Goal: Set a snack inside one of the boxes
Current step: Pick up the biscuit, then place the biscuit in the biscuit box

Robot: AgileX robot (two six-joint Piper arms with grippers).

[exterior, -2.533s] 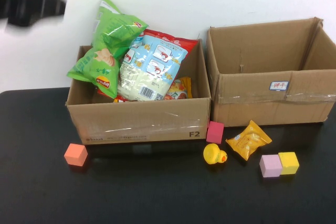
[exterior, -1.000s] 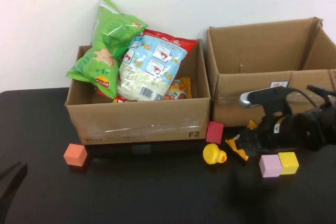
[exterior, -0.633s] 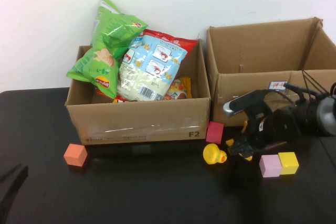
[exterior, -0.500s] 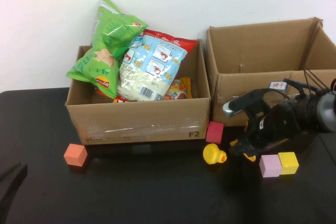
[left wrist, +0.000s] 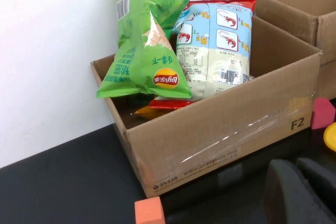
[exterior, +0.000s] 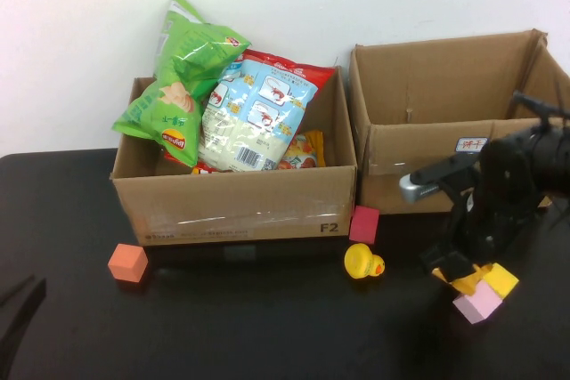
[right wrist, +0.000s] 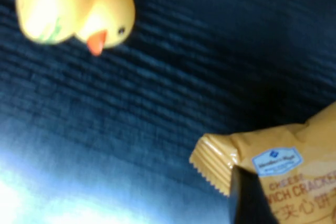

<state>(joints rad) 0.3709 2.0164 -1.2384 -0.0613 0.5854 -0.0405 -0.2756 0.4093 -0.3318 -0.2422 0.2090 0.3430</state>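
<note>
A: Item one, right gripper [exterior: 456, 266]?
B: We logged it closed on the orange cracker packet [right wrist: 273, 169], above the table [exterior: 267, 327], before the right box [exterior: 445, 113].
A: Left gripper [left wrist: 299, 192]?
B: High, front-left; we couldn't tell.

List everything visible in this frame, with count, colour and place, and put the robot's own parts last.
Cardboard boxes: 2, brown; left box holding snacks, right box beside it.
Chip bag: 1, green, standing in left box.
Shrimp snack bag: 1, white-blue-red, in left box.
Cracker packet: 1, orange, in the right gripper.
Rubber duck: 1, yellow, before the boxes.
Cubes: orange front left; magenta by left box; pink and yellow under right arm.
Table: 1, black.
Left gripper: high, front-left edge.
Right gripper: before right box, gripping the packet.
</note>
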